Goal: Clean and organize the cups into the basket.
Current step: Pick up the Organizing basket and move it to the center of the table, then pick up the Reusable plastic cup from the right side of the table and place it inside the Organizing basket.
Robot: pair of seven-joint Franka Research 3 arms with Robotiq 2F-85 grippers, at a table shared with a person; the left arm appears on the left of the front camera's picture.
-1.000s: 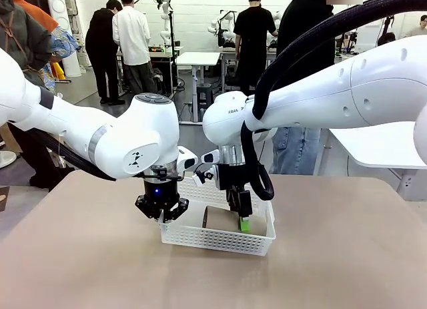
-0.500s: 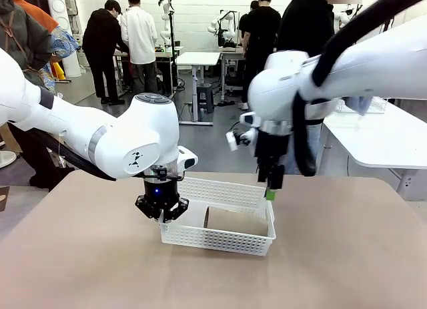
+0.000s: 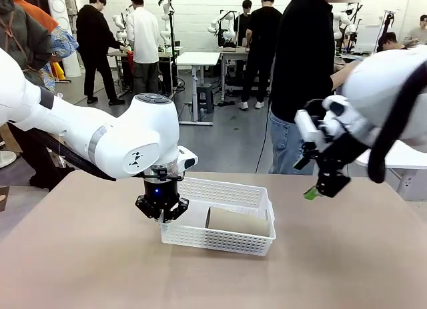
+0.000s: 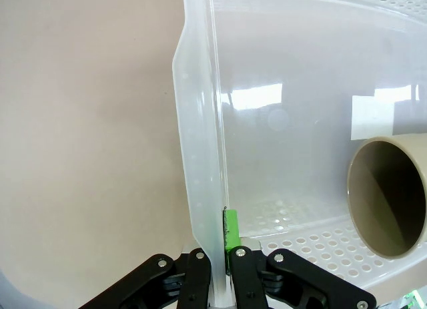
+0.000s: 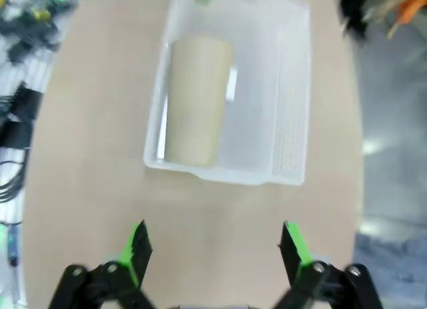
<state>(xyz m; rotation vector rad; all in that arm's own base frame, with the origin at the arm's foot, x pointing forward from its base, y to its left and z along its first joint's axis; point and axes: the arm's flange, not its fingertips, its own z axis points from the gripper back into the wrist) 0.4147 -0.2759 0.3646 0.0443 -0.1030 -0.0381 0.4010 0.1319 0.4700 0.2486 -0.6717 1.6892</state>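
Observation:
A white lattice-sided basket (image 3: 215, 239) stands mid-table. One tan cup (image 3: 238, 222) lies on its side inside it. My left gripper (image 3: 162, 210) is shut on the basket's left wall. In the left wrist view the fingers (image 4: 230, 230) pinch that wall (image 4: 199, 122), and the cup's open mouth (image 4: 390, 189) faces them from the right. My right gripper (image 3: 320, 187) hangs open and empty above the table, right of the basket. The right wrist view looks down past the open gripper (image 5: 215, 245) onto the basket (image 5: 292, 89) and the cup (image 5: 197, 102) along its left side.
A person in a black top (image 3: 301, 69) stands at the table's far edge, behind the right arm. The tan tabletop (image 3: 347, 255) is bare in front of and to the right of the basket. Other people and tables are far behind.
My right gripper rose out of the basket, open, and swung away to the right. The tan cup stays lying in the basket. The left gripper keeps its hold on the wall.

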